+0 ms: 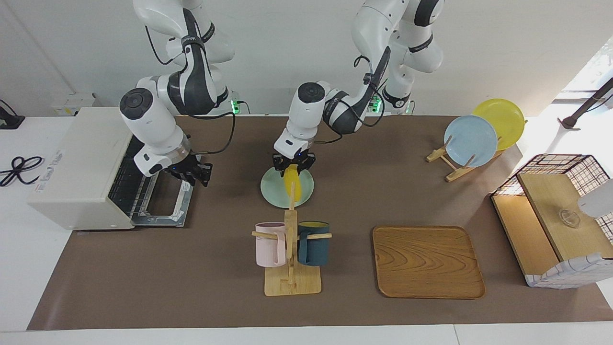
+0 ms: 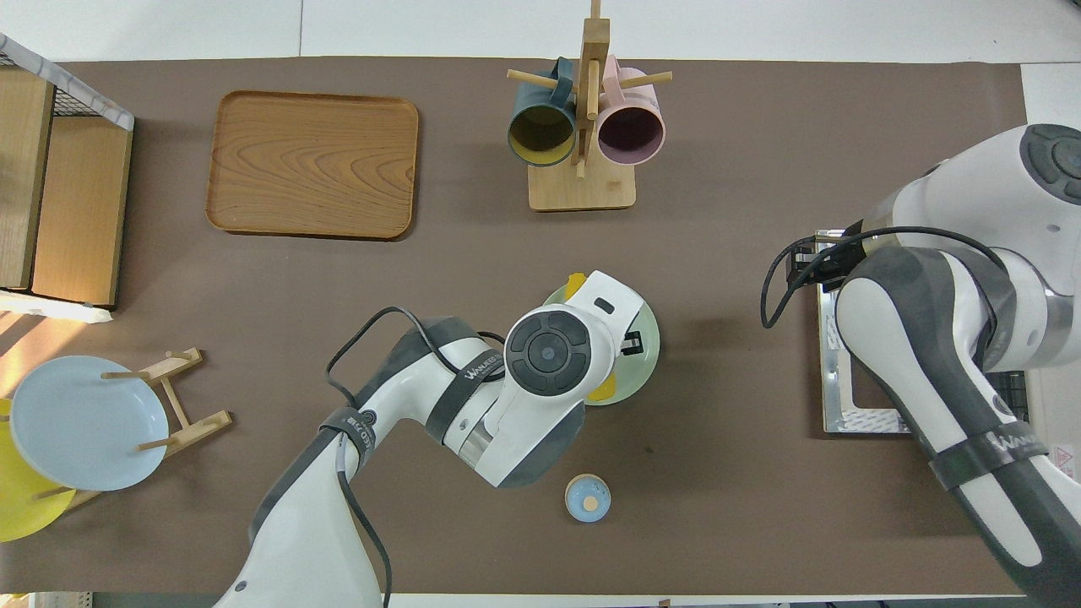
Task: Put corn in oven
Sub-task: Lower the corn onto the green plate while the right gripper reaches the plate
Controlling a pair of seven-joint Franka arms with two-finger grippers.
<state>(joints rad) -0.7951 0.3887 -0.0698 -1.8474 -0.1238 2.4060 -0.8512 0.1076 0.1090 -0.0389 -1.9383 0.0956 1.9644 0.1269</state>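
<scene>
The left gripper (image 1: 293, 165) is clamped around the middle of the corn (image 1: 290, 184), which hangs over the green plate (image 1: 273, 187). This looks like a set-down for a handover. Lower until the cob lies flat on the plate before letting go, leaving its middle free for the other arm.

The right gripper (image 1: 194, 173) waits over the dropped door (image 1: 165, 211) of the oven (image 1: 81, 163), which stands toward the right arm's end of the table from the plate. I cannot tell whether it is open or closed.

The facing view shows the grip. In the overhead view the wrist hides it, leaving only 2 yellow slivers.
</scene>
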